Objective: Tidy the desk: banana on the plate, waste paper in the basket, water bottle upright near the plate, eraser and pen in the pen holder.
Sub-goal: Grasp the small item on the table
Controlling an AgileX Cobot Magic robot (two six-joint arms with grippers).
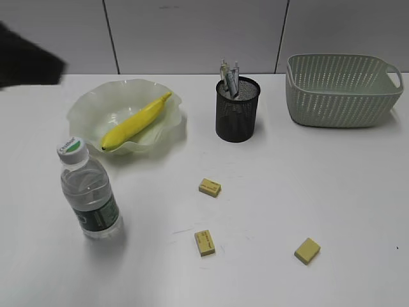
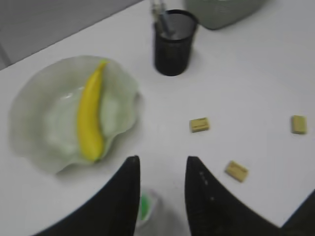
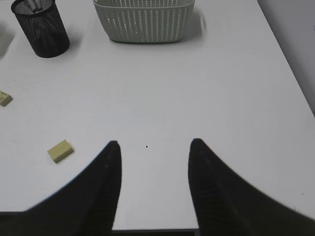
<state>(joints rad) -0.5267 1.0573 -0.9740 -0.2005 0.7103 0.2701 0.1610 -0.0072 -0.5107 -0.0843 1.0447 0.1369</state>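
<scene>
Pale grey panelled wall with dark vertical seams behind.

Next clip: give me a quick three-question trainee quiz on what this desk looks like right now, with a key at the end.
1. True or false: the banana lies in the plate.
2. How many yellow erasers are loose on the desk?
   A) one B) two C) three
3. Fill in: the water bottle stands ____ in front of the plate.

Key:
1. True; it lies across the dish.
2. C: one eraser below the pen holder, one nearer the front edge, one to the right. None is in the holder, which already holds pens.
3. Upright, with its cap on top.
</scene>
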